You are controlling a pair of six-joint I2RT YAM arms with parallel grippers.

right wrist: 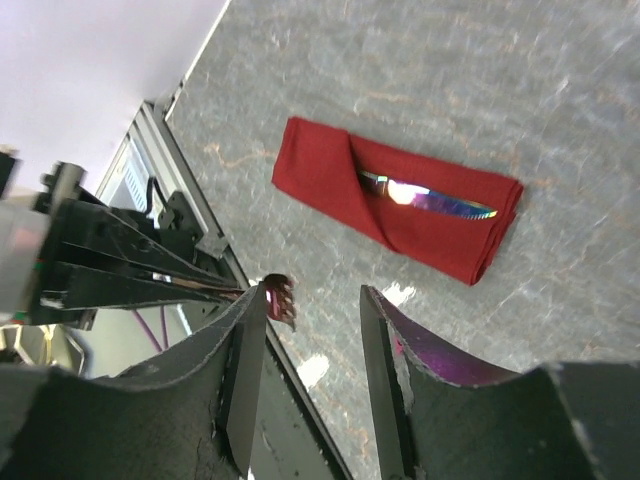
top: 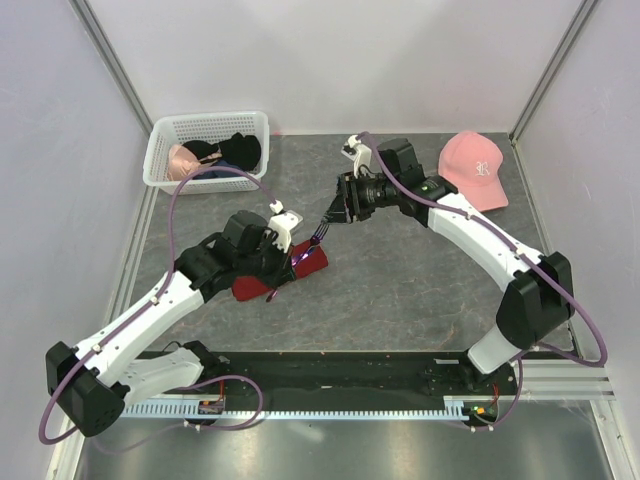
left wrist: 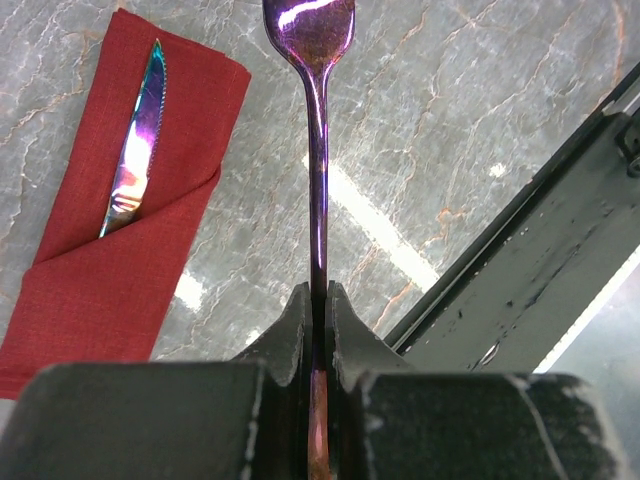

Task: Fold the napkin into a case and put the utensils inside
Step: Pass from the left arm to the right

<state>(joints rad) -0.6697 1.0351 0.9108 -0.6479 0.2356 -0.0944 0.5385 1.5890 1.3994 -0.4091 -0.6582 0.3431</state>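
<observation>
The dark red napkin [left wrist: 110, 290] lies folded into a narrow case on the grey table, also seen as napkin [right wrist: 330, 180] and napkin [top: 312, 262]. An iridescent knife [left wrist: 135, 150] sits tucked in its diagonal pocket, blade sticking out. My left gripper [left wrist: 318, 300] is shut on the handle of a purple fork [left wrist: 317, 150], held in the air beside the case. The fork's tines [right wrist: 280, 297] show next to the left finger of my right gripper [right wrist: 310, 300], which stands open with nothing held between its fingers.
A white basket [top: 160, 160] with black and pink garments stands at the back left. A pink cap [top: 475, 168] lies at the back right. A black rail [top: 340, 372] runs along the near edge. Enclosure walls close in the sides.
</observation>
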